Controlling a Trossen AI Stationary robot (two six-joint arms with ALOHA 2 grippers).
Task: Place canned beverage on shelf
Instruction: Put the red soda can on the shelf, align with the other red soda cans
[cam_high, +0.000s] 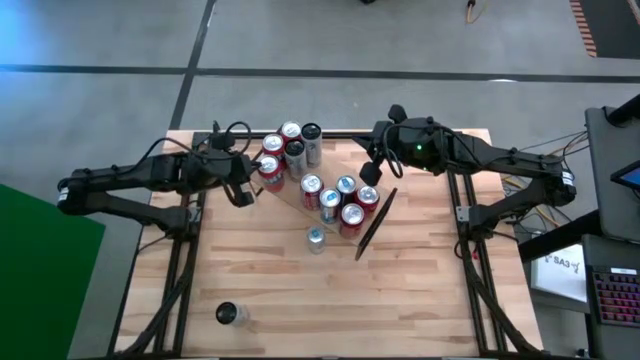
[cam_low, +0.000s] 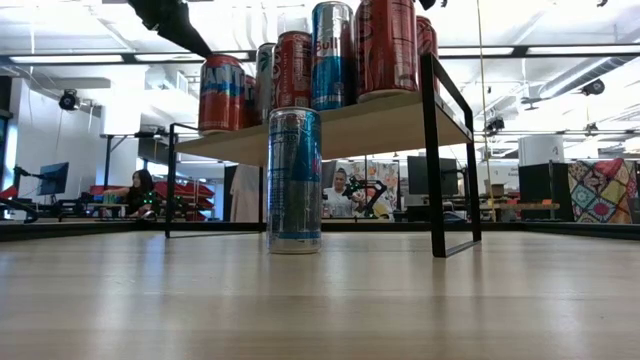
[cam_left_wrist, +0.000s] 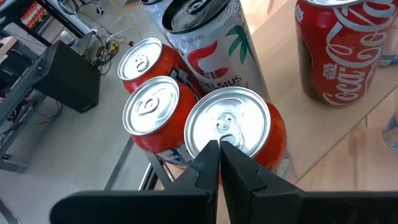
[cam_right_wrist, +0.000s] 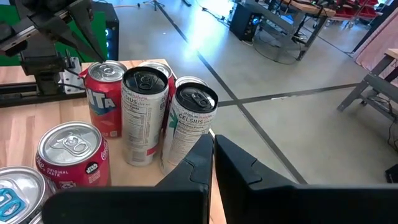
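A tall blue-and-silver aluminium can (cam_low: 294, 180) is standing upright on the pale butcher-block tabletop (cam_low: 320, 300), just before the light-wood, black-framed shelf (cam_low: 380, 125) crowded with glossy cylindrical cans. Above the shelf, the left gripper (cam_left_wrist: 219, 151) and right gripper (cam_right_wrist: 212, 144) are hovering, their fingers pressed together, holding nothing.

An open-plan robotics lab or workshop, you can tell at a glance.

Your wooden bench (cam_high: 300, 300) stands on a grey concrete floor (cam_high: 300, 40) marked with dark lines, with loose cables (cam_high: 520, 160) trailing off one side beside a keyboard (cam_high: 612, 297). Look level across the bench and you see a bright hall: ceiling strip lights (cam_low: 60, 58), rows of monitors (cam_low: 52, 178), and people (cam_low: 140, 190) seated at desks, though they are too small to say what they are working on.
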